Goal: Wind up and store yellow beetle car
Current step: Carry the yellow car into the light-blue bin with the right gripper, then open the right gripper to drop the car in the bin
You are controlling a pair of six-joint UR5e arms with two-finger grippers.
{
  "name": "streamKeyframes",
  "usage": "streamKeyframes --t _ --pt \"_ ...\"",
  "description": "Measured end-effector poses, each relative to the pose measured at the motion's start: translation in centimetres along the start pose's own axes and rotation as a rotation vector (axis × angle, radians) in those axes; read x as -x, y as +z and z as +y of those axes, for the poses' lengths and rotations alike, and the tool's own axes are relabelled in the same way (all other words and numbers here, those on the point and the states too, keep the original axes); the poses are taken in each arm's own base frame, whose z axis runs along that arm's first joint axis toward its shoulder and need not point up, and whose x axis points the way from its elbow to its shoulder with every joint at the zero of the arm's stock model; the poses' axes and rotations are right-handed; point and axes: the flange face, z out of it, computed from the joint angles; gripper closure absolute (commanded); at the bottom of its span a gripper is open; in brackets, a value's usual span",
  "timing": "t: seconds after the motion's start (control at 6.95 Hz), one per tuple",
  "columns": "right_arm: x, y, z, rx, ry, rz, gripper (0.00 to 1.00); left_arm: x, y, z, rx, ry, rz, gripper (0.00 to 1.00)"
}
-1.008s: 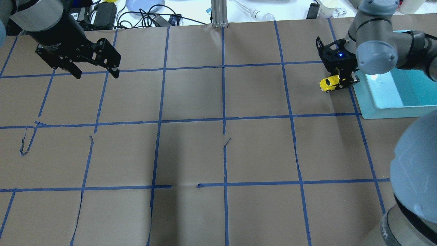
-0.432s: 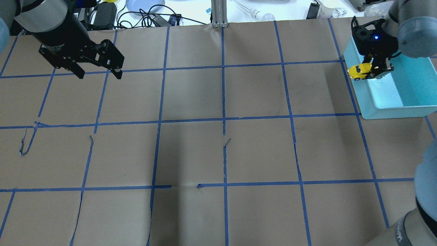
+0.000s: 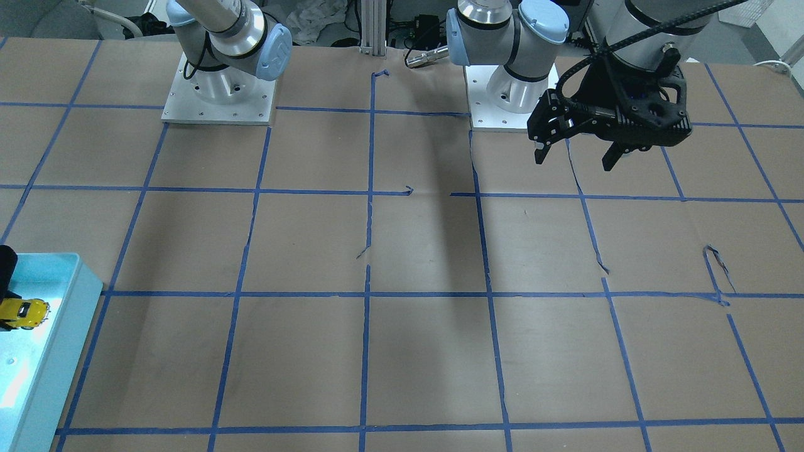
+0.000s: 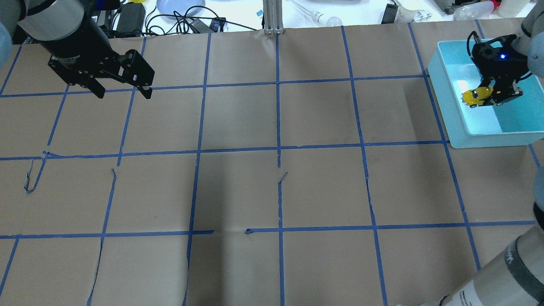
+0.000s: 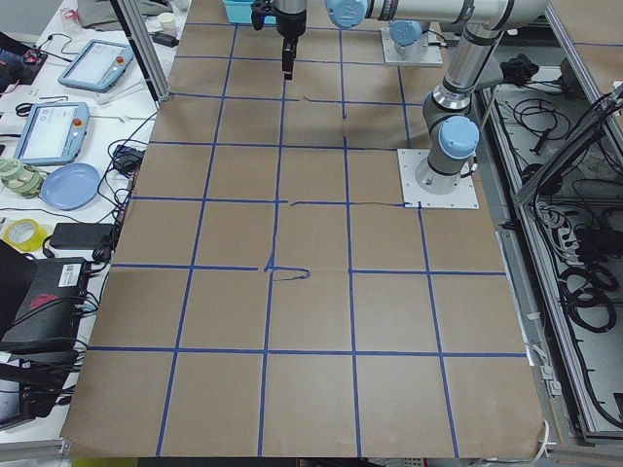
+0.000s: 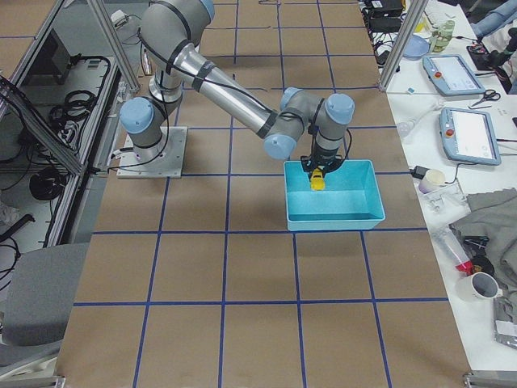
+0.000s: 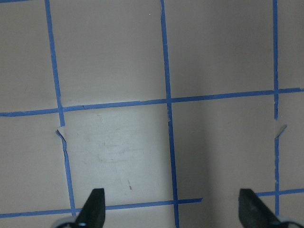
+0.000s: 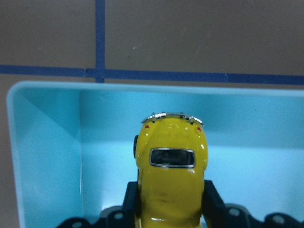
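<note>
Storing step: the small glossy yellow beetle toy car hangs inside the light-blue plastic bin, upper right of the overhead view.
The right pincer pinches it, perhaps just above the floor; next, lower and release. The left pincer is spread.

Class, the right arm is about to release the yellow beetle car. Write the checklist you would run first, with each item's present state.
1. Right tool shut on the sides of the yellow beetle car: ok.
2. Car over the inside of the teal bin, past its rim: ok.
3. Car low enough above the bin floor for a gentle drop: cannot tell.
4. Left tool open, holding nothing, far from the bin: ok.
5. Car wound up: cannot tell.
</note>
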Motion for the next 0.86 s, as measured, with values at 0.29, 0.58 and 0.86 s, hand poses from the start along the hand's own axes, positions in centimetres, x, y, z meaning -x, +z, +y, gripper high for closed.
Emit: streamKeyframes --t 0.29,0.58,0.86 --pt "-0.1 3.5 2.0 -0.01 -0.048 -0.009 0.88 0.0 0.0 0.0 0.0 0.0 -0.001 0.0" --pt "-0.3 5.5 2.4 -0.017 -0.054 -0.016 0.0 0.0 0.0 0.0 -0.001 0.0 -0.001 0.0" --pt "-0.4 5.7 2.3 -0.031 0.01 -0.007 0.0 0.0 -0.1 0.0 -0.003 0.001 -0.001 0.0"
